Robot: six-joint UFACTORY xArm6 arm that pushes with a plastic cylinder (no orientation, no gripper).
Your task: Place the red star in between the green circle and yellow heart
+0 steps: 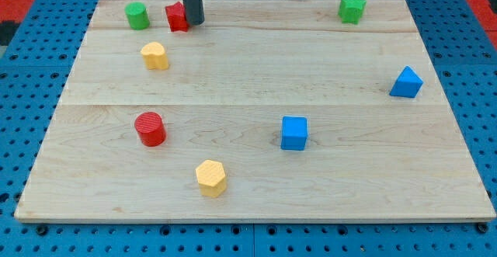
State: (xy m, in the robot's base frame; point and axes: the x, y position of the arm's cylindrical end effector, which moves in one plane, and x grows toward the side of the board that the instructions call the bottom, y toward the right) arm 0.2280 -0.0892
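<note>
The red star (177, 17) lies near the board's top left, partly hidden by my rod. My tip (193, 22) touches the star's right side. The green circle (137, 15) stands just to the star's left, a small gap apart. The yellow heart (154, 56) lies below and between them, a little toward the view's bottom.
A red cylinder (150, 129) sits at the left middle. A yellow hexagon (211, 178) lies near the bottom centre. A blue cube (294, 133) is right of centre, a blue triangular block (406, 82) at the right edge, a green star (352, 9) at the top right. The wooden board (248, 71) rests on blue pegboard.
</note>
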